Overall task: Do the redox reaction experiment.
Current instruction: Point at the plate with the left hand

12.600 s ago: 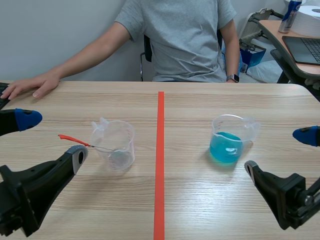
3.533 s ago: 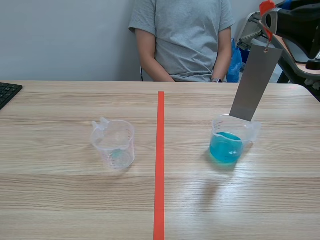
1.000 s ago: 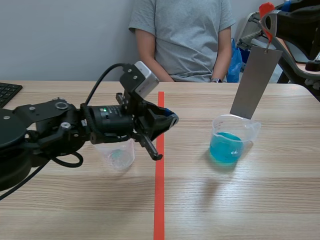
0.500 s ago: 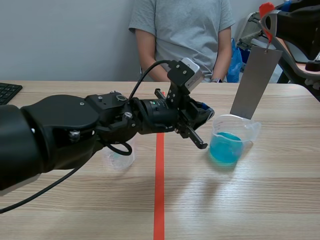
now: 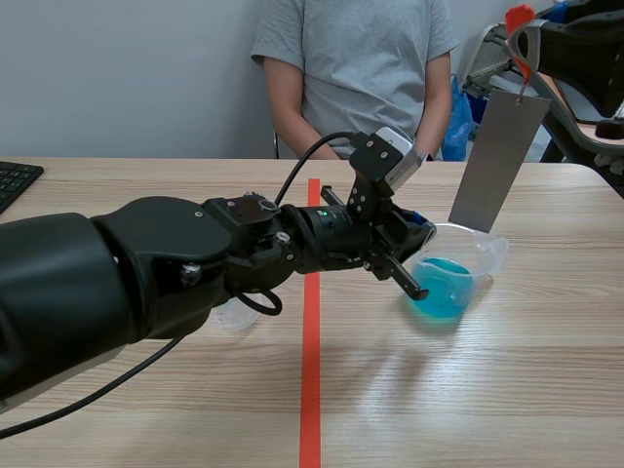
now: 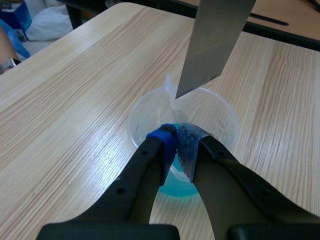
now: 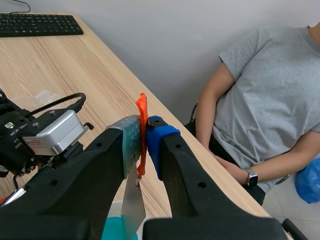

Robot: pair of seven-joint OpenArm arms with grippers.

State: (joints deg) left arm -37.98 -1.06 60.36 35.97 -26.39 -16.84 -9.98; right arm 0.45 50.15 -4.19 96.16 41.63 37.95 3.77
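- Pale wood-grain table (image 5: 468,390), split down its middle by an orange-red tape line (image 5: 310,390); plain grey wall behind.
- Seated at the far edge: person (image 5: 356,68) in a grey T-shirt, hands in the lap.
- At the table's far left edge: corner of a black keyboard (image 5: 15,180).
- Right of the tape line: clear spouted beaker (image 5: 458,288), upright, with blue liquid (image 5: 444,283) filling its lower part.
- Left of the line: second beaker (image 5: 234,317), clear, mostly hidden behind the left arm.
- Stretched from the left side across the tape line, ending at the spouted beaker: left arm, with its wrist camera on top.
- Shut by the near rim of that beaker, pads drawn together with nothing between them: left gripper (image 6: 179,147).
- Raised high over the table's far right corner and clamped on a thin orange-red tab (image 7: 142,112): right gripper (image 7: 145,136).
- Hanging from the tab: flat grey metal plate (image 5: 499,161), tilted, lower corner just over the far rim of the spouted beaker beside the spout.
- As far as the left wrist view shows, plate corner above the blue liquid and not dipped in it.
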